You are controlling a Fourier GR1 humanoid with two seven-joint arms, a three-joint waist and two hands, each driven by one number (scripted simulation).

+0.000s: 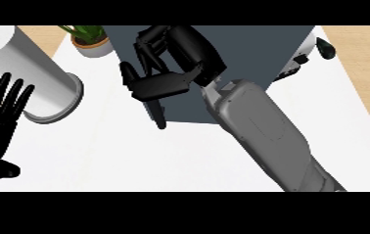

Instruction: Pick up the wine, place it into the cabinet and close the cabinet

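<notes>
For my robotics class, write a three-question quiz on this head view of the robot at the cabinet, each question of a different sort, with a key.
1. True or false: the right hand is over the dark grey cabinet.
2. Multiple choice: what stands at the cabinet's upper left? A) a kettle B) a potted plant C) a stack of plates
3. Short answer: where does the left hand show, and how are its fingers?

Key:
1. True; its forearm comes up from the lower right.
2. B
3. At the view's left edge, open with fingers straight, resting beside the white cylinder. A wine bottle can be made out in this view.
</notes>
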